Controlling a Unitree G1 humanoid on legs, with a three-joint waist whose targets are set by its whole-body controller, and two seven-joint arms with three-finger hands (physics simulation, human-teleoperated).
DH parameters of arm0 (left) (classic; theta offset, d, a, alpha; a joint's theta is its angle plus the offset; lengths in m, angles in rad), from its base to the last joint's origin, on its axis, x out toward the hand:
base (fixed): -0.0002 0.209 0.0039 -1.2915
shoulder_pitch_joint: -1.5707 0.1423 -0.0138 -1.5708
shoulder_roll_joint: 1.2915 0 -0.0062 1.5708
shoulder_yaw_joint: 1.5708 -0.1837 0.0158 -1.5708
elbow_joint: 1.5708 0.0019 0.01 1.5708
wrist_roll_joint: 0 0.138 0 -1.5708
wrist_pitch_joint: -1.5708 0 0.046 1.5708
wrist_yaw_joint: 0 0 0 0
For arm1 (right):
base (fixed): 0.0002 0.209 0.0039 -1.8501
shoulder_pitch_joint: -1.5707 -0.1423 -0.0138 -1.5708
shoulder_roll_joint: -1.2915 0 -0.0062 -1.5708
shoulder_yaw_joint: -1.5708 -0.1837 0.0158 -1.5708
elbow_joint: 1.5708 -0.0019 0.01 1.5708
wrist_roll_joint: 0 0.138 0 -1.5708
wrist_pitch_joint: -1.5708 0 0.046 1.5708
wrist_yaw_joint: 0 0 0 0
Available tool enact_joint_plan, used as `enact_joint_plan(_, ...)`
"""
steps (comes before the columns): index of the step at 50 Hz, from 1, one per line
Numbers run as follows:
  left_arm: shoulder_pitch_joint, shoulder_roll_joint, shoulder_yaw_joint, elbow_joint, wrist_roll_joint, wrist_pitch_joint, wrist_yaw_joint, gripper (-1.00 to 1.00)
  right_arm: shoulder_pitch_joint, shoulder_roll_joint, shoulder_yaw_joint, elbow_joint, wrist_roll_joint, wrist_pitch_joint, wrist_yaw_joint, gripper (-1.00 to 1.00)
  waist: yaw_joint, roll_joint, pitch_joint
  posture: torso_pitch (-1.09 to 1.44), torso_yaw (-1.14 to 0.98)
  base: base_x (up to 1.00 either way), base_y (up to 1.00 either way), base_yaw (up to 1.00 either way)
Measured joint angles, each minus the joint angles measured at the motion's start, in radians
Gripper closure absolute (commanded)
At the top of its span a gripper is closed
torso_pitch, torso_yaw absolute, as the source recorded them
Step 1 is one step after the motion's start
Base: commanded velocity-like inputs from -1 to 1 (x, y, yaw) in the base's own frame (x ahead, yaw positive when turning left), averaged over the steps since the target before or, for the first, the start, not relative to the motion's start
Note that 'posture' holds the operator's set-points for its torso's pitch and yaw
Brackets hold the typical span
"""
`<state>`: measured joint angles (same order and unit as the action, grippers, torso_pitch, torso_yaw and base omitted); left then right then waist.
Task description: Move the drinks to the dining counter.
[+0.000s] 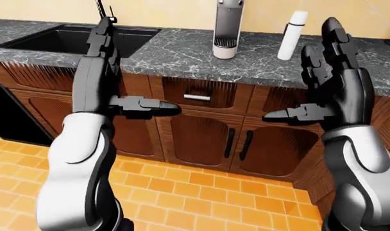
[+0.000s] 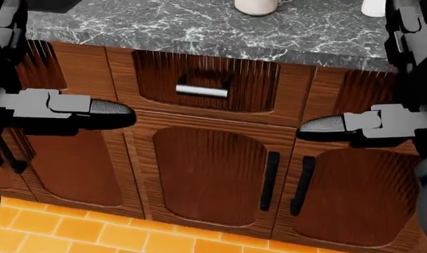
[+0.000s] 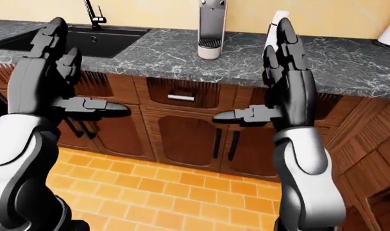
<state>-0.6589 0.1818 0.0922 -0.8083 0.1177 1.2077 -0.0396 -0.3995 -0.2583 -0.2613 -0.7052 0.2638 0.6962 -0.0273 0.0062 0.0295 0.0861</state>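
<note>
Two arms are shown, each clad in smooth, glossy black rounded shells on the lower segments, joined to matte black forearm casings. The left hand (image 1: 118, 91) and right hand (image 1: 323, 91) are built of blocky black segmented fingers; each thumb is made of grey angular links ending in a dark rounded, finely textured tip.
</note>
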Motion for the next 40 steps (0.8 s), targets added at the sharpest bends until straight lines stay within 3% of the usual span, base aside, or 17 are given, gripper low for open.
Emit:
enact_joint_plan(4, -0.006, 0.002, 0.007, 0.002, 0.013, 0.011, 0.008, -1.0, -0.011, -0.005, 0.002, -0.01, 0.012, -0.003, 0.004, -1.0, 0.013, -0.002, -0.04, 0.0, 0.0, 0.75, -0.1, 0.0)
enact_joint_plan(9, -0.02, 0.002, 0.0, -0.006, 0.013, 0.012, 0.006, -1.0, -0.024, -0.011, -0.014, -0.017, 0.026, 0.0, -0.01, -1.0, 0.035, -0.037, -0.062, 0.0, 0.0, 0.6, -0.24, 0.0)
enact_joint_plan(11, -0.022, 0.003, 0.004, -0.008, 0.014, 0.009, 0.006, -1.0, -0.027, -0.012, -0.015, -0.017, 0.032, -0.003, -0.016, -1.0, 0.021, -0.052, -0.076, 0.0, 0.0, 0.05, -0.55, 0.0)
enact_joint_plan(13, -0.019, 0.004, 0.008, -0.004, 0.015, 0.007, 0.007, -1.0, -0.029, -0.012, -0.013, -0.016, 0.039, 0.0, -0.022, -1.0, -0.002, -0.075, -0.072, 0.0, 0.0, 0.0, -0.59, 0.0)
enact_joint_plan(15, 0.0, -0.007, -0.001, 0.008, 0.012, 0.02, 0.005, -1.0, -0.009, -0.011, -0.017, -0.003, 0.044, 0.006, -0.028, -1.0, -0.028, -0.057, -0.041, 0.0, 0.0, 0.0, -0.64, 0.0)
enact_joint_plan(16, 0.004, -0.01, -0.011, 0.021, 0.006, 0.033, 0.001, -1.0, 0.002, -0.01, -0.021, 0.015, 0.042, 0.012, -0.032, -1.0, -0.037, -0.064, -0.022, 0.0, 0.0, 0.0, -0.64, 0.0)
enact_joint_plan(18, -0.004, -0.01, -0.022, 0.031, -0.007, 0.05, -0.008, -1.0, 0.006, -0.014, -0.029, 0.042, 0.036, 0.026, -0.041, -1.0, -0.042, -0.085, -0.02, 0.0, 0.0, 0.0, -0.65, 0.0)
enact_joint_plan(20, -0.012, -0.006, -0.015, 0.015, -0.01, 0.046, -0.009, -1.0, -0.007, -0.018, -0.029, 0.035, 0.035, 0.026, -0.046, -1.0, -0.031, -0.068, -0.036, 0.0, 0.0, 0.0, -0.65, 0.0)
enact_joint_plan(25, -0.023, 0.003, 0.006, -0.015, 0.006, 0.017, 0.004, -1.0, -0.027, -0.022, -0.016, -0.007, 0.047, -0.002, -0.041, -1.0, -0.009, 0.008, -0.022, 0.0, 0.0, 0.0, -0.64, 0.0)
enact_joint_plan(27, -0.01, 0.006, 0.014, -0.004, 0.01, 0.018, 0.007, -1.0, -0.018, -0.01, -0.002, -0.004, 0.052, -0.002, -0.039, -1.0, 0.01, 0.011, -0.013, 0.0, 0.0, 0.0, -0.64, 0.0)
enact_joint_plan(32, -0.014, 0.004, 0.005, 0.01, 0.005, 0.039, 0.005, -1.0, -0.009, -0.014, -0.013, 0.018, 0.053, 0.018, -0.042, -1.0, 0.012, 0.015, -0.059, 0.0, 0.0, 0.0, -0.68, 0.0)
enact_joint_plan(34, -0.019, 0.007, 0.007, -0.004, 0.001, 0.027, 0.003, -1.0, -0.016, -0.013, -0.023, 0.002, 0.057, 0.008, -0.047, -1.0, 0.012, 0.008, -0.057, 0.0, 0.0, 0.0, -0.5, -0.5)
enact_joint_plan(35, -0.013, 0.013, 0.017, -0.013, 0.003, 0.023, 0.005, -1.0, -0.027, -0.01, -0.014, 0.001, 0.065, 0.004, -0.047, -1.0, 0.007, -0.015, -0.051, 0.0, 0.0, 0.0, 0.0, -1.0)
enact_joint_plan(37, -0.022, 0.016, 0.033, -0.015, 0.012, 0.022, 0.012, -1.0, -0.031, -0.014, -0.002, -0.007, 0.082, 0.0, -0.043, -1.0, 0.004, -0.093, -0.035, 0.0, 0.0, 0.0, 0.0, -1.0)
enact_joint_plan(38, -0.033, 0.015, 0.028, -0.012, 0.012, 0.022, 0.013, -1.0, -0.027, -0.019, -0.009, -0.011, 0.087, 0.003, -0.044, -1.0, -0.019, -0.137, -0.04, 0.0, 0.0, 0.0, 0.0, -1.0)
enact_joint_plan(40, -0.01, -0.002, 0.004, -0.016, 0.003, 0.03, 0.008, -1.0, -0.007, -0.025, -0.027, 0.004, 0.087, 0.011, -0.052, -1.0, -0.048, -0.11, -0.045, 0.0, 0.0, 0.0, 0.0, -1.0)
